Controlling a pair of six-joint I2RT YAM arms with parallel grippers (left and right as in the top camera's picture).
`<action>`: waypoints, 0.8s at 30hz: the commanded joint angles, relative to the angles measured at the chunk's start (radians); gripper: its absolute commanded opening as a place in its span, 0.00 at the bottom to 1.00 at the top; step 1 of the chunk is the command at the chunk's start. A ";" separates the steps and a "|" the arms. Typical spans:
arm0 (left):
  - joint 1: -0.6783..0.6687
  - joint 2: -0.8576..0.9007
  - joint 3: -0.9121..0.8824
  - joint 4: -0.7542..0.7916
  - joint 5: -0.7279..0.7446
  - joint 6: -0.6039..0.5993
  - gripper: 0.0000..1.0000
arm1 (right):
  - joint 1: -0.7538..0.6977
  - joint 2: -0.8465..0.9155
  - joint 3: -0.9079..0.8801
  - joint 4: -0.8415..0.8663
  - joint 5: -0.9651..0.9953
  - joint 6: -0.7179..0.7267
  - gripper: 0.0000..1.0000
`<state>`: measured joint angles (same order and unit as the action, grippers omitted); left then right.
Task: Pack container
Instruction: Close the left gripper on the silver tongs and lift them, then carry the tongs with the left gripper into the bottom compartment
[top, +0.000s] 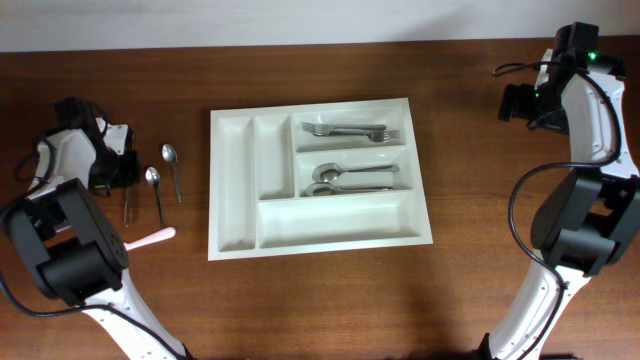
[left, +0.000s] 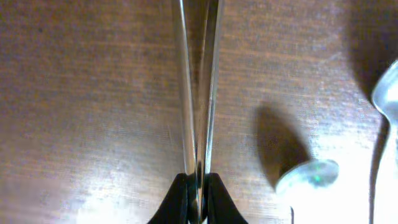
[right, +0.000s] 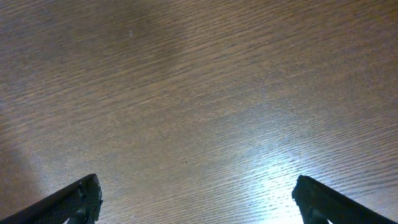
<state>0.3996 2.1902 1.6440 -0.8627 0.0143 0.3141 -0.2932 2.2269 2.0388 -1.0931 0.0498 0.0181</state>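
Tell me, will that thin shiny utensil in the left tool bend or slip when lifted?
The metal utensil looks thin and polished, so it is probably stiff and light but slippery. The left tool seems to pinch it near its middle, but it may still swing or twist when lifted.

cutlery tray (top: 340, 215): middle of the table (top: 330, 300), long side running left-right
forks (top: 350, 131): in the tray's far right slot
tray spoons (top: 345, 178): next slot, right in front of the forks
loose spoon (top: 174, 175): on the table just left of the tray
second spoon (top: 156, 198): beside it on the left, not touching
thin utensil (left: 186, 112): further left, pinched in the left gripper (left: 197, 190)
last utensil (top: 150, 237): in front of both spoons, lying crosswise
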 joint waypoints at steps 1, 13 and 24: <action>0.002 -0.008 0.129 -0.051 -0.002 -0.014 0.02 | -0.002 -0.038 0.017 0.000 -0.005 -0.007 0.99; -0.124 -0.103 0.424 -0.235 0.090 0.147 0.02 | -0.002 -0.038 0.017 0.000 -0.005 -0.006 0.99; -0.472 -0.132 0.424 -0.329 0.383 0.521 0.02 | -0.002 -0.038 0.017 0.000 -0.005 -0.006 0.99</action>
<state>0.0250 2.0903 2.0537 -1.1645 0.2844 0.6720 -0.2932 2.2269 2.0388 -1.0927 0.0498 0.0174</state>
